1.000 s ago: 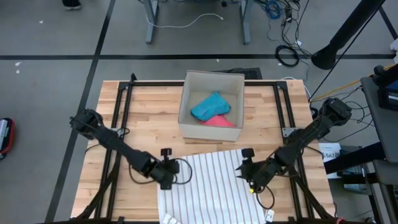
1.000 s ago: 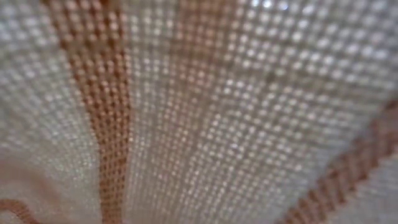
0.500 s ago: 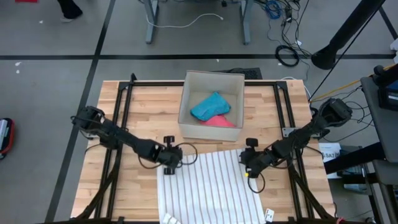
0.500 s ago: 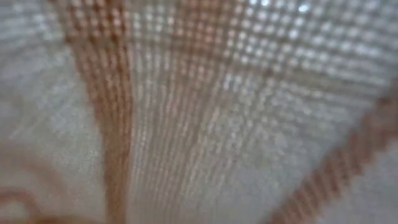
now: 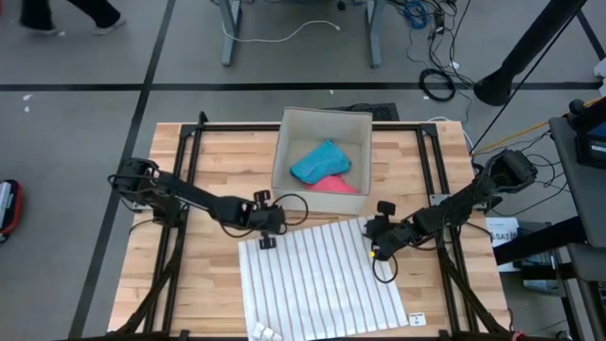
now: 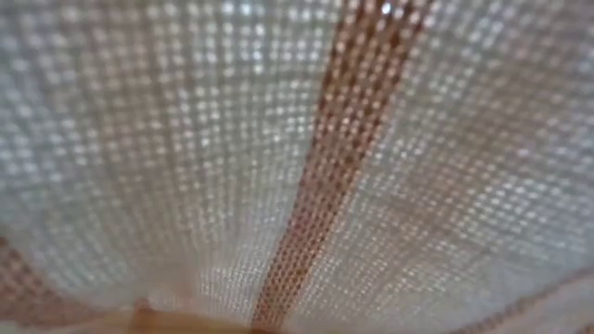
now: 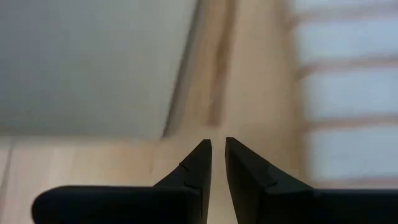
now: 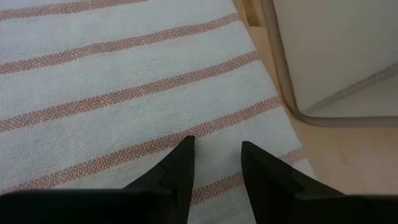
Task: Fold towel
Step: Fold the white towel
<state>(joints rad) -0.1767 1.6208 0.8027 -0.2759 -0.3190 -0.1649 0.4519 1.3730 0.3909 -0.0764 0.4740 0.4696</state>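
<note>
The white towel (image 5: 322,279) with thin reddish stripes lies spread flat on the wooden table. Its near part drapes over the low camera and fills the low view (image 6: 297,167). My left gripper (image 5: 275,227) is at the towel's far left corner. In its wrist view its fingers (image 7: 218,144) stand shut to a thin slit over bare wood, with the towel (image 7: 348,93) off to one side. My right gripper (image 5: 371,242) is at the towel's far right corner, its fingers (image 8: 217,146) open over the striped cloth (image 8: 124,93). My right gripper slants down from the table's right side over the towel's far right corner (image 8: 273,124). The cloth lies flat there and shows between the open fingers. Whether the fingertips touch it, I cannot tell.
An open cardboard box (image 5: 282,161) stands just beyond the towel, with a blue cloth (image 5: 322,161) and a pink cloth (image 5: 336,185) inside. Its wall is close to both grippers (image 7: 93,62) (image 8: 336,50). A black frame runs along the table's left, far and right sides.
Both grippers have moved toward the table's far edge, the left one also a little to the right. The towel has slid toward the far edge and turned slightly. Its far left part has spread out flat, and its near edge now shows on the table.
</note>
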